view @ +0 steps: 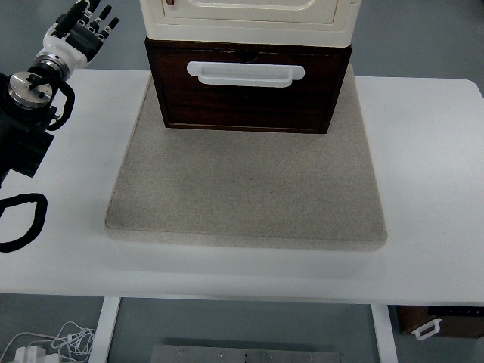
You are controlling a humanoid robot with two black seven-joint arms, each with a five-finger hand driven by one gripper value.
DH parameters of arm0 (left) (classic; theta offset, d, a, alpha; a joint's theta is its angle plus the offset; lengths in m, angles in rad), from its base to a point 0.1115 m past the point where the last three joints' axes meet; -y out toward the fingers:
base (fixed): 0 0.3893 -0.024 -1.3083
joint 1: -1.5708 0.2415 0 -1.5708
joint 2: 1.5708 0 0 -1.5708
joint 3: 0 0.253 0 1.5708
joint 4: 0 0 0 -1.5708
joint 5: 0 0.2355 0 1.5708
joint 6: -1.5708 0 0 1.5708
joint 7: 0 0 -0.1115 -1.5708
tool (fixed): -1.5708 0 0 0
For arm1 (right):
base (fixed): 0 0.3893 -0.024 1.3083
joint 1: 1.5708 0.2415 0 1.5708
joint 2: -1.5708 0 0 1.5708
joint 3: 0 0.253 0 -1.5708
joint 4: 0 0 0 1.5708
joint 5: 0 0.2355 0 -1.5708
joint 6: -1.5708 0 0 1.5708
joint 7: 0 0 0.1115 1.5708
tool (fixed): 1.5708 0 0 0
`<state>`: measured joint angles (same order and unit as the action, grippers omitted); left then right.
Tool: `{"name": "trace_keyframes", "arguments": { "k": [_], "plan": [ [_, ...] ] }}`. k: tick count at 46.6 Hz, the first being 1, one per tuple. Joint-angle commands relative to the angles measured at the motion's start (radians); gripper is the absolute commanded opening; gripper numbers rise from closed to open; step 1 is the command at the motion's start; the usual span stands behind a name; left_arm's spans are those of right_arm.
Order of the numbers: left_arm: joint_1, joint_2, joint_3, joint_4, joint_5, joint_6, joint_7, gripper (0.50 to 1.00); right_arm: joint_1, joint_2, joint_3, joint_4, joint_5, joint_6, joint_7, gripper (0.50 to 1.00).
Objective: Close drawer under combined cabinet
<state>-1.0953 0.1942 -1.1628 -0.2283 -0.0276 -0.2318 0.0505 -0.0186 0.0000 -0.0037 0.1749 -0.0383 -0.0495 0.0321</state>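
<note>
A dark brown wooden drawer (249,98) with a white handle (246,73) sits under a cream cabinet (248,19) at the top centre. The drawer front is flush with the cabinet face. My left hand (85,30) hovers at the upper left, left of the cabinet, fingers spread and holding nothing. Its arm (30,106) comes in from the left edge. My right hand is out of view.
The cabinet rests on a beige square mat (246,189) on a white table (431,189). Black cables (23,223) loop at the left edge. A small brown box (442,321) and white cords (53,344) lie on the floor below.
</note>
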Motion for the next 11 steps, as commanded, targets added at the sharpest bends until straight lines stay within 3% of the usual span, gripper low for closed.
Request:
{"name": "trace_keyframes", "arguments": {
  "k": [1,11],
  "plan": [
    [0.0,-0.01,0.002,-0.002,0.0,0.0,-0.003,1.0,0.0,0.0,0.002,0.0,0.001,0.0,0.0,0.952],
    [0.0,-0.038,0.003,0.0,0.0,0.002,-0.015,1.0,0.0,0.0,0.005,0.0,0.001,0.003,0.002,0.952]
  ]
}}
